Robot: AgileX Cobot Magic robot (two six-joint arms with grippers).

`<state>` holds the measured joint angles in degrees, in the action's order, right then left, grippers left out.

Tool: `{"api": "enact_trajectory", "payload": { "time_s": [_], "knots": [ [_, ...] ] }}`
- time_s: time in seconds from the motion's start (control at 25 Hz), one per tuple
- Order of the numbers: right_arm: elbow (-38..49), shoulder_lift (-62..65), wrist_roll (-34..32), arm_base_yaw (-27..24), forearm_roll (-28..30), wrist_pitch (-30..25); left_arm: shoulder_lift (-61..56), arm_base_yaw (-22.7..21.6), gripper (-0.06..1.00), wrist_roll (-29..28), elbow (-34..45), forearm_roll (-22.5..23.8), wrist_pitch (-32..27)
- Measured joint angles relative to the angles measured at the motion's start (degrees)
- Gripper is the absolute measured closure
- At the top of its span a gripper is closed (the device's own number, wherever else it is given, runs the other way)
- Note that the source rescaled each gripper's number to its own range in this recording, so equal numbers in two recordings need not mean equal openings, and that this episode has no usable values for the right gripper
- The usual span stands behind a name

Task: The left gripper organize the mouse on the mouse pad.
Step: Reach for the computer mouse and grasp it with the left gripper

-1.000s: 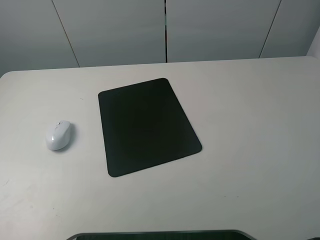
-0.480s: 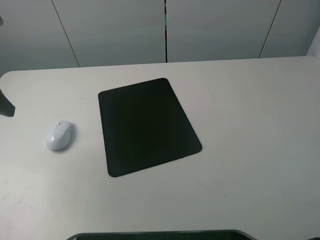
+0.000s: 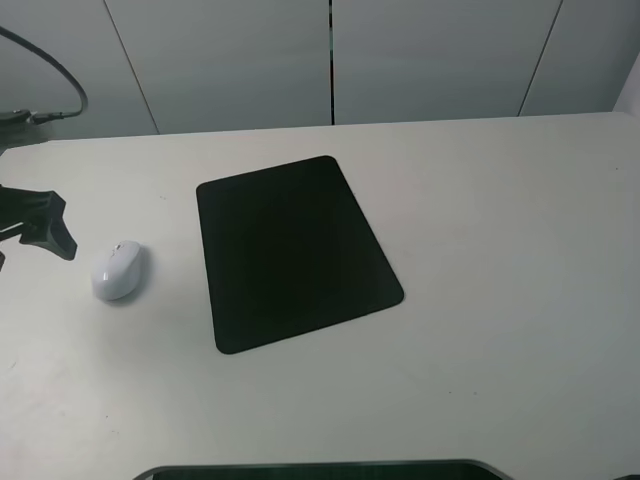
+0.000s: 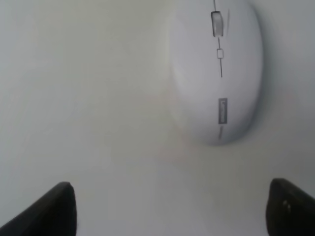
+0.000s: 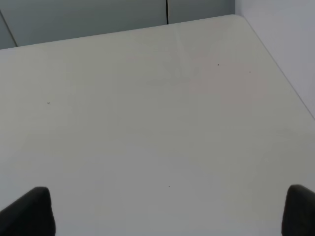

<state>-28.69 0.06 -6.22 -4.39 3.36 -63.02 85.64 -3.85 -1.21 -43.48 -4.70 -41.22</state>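
Your left gripper (image 4: 172, 216), fingers spread wide, holding nothing, near the white mouse (image 3: 118, 270) at its ten o'clock, mouse on the table (image 3: 500, 250), at the mouse pad (image 3: 295, 252)'s nine o'clock, apart

A broad, smooth, off-white table (image 3: 500, 300) with a matte top fills most of the exterior high view. Its far edge runs from 9 o'clock across to 3 o'clock, with a rounded corner at about 10 o'clock. Behind it, from 10 to 2 o'clock, stands a wall of flat pale grey panels (image 3: 230, 60). A thin dark vertical seam (image 3: 331, 60) splits it at 12 o'clock, and fainter slanting joints (image 3: 130, 70) lie to either side. The light is soft and even, and shadows on the top are weak. In the right wrist view the tabletop carries a few tiny dark specks (image 5: 218, 64) and meets a plain white side wall (image 5: 285, 39).
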Motion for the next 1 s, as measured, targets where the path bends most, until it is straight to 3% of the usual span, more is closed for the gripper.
{"api": "enact_trajectory", "payload": {
  "time_s": [0.24,0.48,0.56,0.76,1.0],
  "knots": [
    [0.00,0.00,0.00,0.00,0.00,0.00,5.96,0.00,-0.03,1.21,0.00,-2.17,6.09],
    [0.00,0.00,0.00,0.00,0.00,0.00,8.05,0.00,-0.03,12.19,0.00,-14.27,9.06],
    [0.00,0.00,0.00,0.00,0.00,0.00,8.05,0.00,-0.03,14.58,0.00,-16.44,10.15],
    [0.00,0.00,0.00,0.00,0.00,0.00,8.18,0.00,-0.03,15.96,-0.99,-16.69,10.57],
    [0.00,0.00,0.00,0.00,0.00,0.00,11.46,2.43,-0.03,15.81,-5.27,-16.19,5.12]
  ]
}}
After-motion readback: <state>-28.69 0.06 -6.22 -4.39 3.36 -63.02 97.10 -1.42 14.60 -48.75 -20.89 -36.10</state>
